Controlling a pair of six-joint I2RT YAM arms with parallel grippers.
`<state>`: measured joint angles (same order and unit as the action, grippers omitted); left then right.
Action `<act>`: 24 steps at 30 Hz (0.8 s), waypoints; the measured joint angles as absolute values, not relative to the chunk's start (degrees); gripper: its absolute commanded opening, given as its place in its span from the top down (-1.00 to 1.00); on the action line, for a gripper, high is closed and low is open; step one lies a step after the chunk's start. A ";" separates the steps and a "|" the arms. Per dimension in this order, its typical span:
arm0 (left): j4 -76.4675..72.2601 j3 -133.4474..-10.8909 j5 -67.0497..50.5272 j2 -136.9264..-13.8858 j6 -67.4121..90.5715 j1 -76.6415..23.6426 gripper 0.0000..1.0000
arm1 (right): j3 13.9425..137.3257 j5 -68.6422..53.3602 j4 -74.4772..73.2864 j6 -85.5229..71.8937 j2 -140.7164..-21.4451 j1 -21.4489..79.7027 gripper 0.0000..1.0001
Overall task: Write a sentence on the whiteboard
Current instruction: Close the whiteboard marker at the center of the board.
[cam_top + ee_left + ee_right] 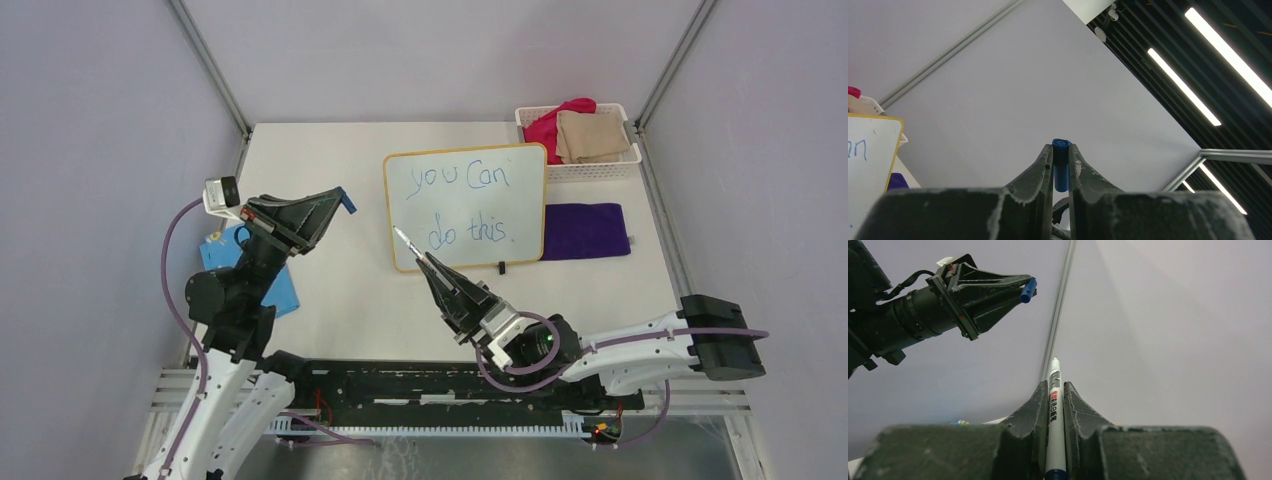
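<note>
Above table (330,300) | left hand (338,203) clamps blue cap (1061,170) | right hand (428,262) clamps marker (1053,420), rear end cropped

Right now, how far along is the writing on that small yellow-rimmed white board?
Done: the blue handwritten sentence, "you Can do this.", is on the yellow-rimmed whiteboard. In hand: the right gripper grips the white marker; the left gripper pinches a small blue cap. Left: probably recapping.

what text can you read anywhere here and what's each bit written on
"you Can" - top line of the sentence, blue marker strokes on the whiteboard
"do this." - bottom line, same whiteboard
Print on the marker barrel, a red patch with black characters - too small to read
blue cap - no text visible
</note>
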<state>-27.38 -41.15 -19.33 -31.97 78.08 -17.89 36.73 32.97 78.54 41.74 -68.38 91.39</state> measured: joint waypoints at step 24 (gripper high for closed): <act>-24.97 -46.30 -11.42 -40.97 80.25 -23.92 0.97 | 37.08 35.03 84.31 47.07 -66.08 92.64 1.00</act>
<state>-24.97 -46.30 -11.42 -40.97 80.25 -23.92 37.08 35.03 84.31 47.07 -66.08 92.64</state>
